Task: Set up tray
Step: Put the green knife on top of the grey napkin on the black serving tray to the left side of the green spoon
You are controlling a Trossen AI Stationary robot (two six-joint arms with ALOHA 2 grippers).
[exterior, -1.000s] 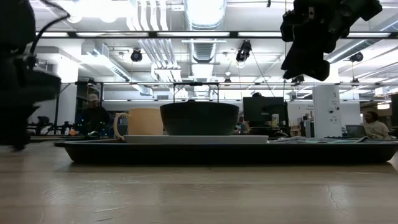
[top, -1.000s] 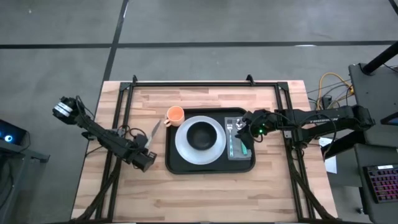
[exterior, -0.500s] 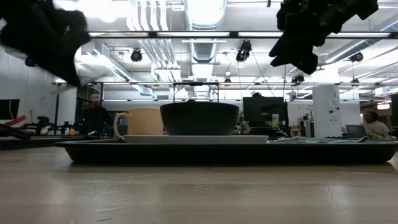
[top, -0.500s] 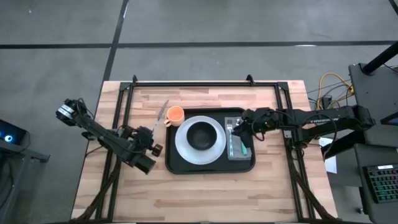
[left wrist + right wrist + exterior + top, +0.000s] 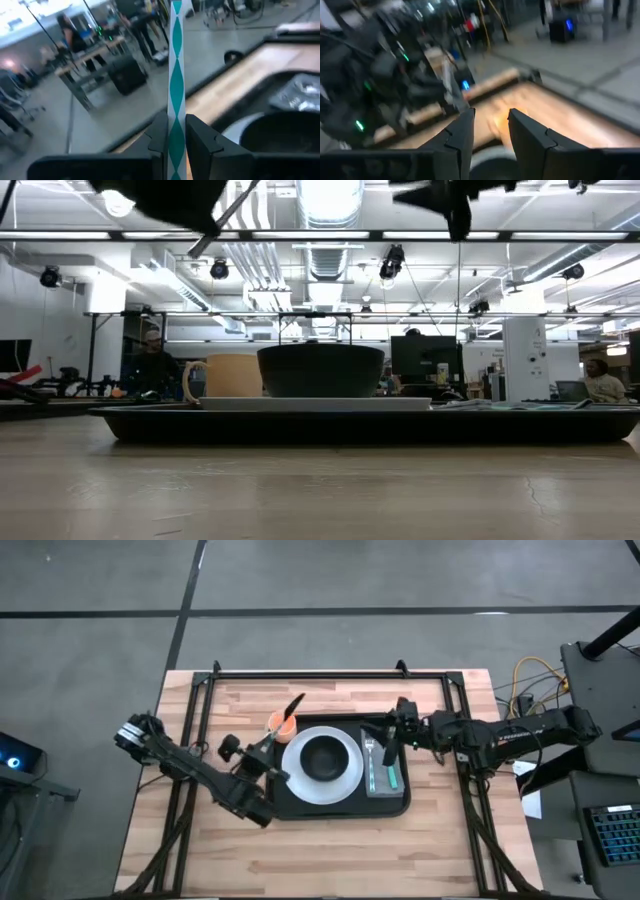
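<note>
A black tray (image 5: 340,808) sits at the centre of the wooden desk (image 5: 330,850), seen from above. It carries a round white plate (image 5: 295,775) on its left half, and a dark bowl (image 5: 322,757) stands in the middle of that plate. On the tray's right side lies a grey napkin (image 5: 383,788) bearing a fork (image 5: 370,752) and another teal-handled piece of cutlery (image 5: 391,776) laid side by side. An orange cup (image 5: 279,724) stands just off the tray's far-left corner, close to the plate's rim.

The left gripper (image 5: 268,743) hovers over the tray's left edge beside the cup, clamped on a knife (image 5: 292,705) that slants up and away over the cup. In the left wrist view, the fingers (image 5: 199,137) pinch a teal-and-white patterned handle (image 5: 175,75) standing upright between them, with the bowl (image 5: 280,132) and plate (image 5: 235,129) beyond.

The right gripper (image 5: 393,730) hangs above the tray's far-right corner, over the top of the napkin; its own wrist view shows the fingers (image 5: 525,131) parted with nothing between them.

From desk level, the tray (image 5: 360,425) spans the frame, holding the plate (image 5: 315,404) and bowl (image 5: 320,370), with the cup (image 5: 228,376) to their left. People sit at workstations in the room behind.
</note>
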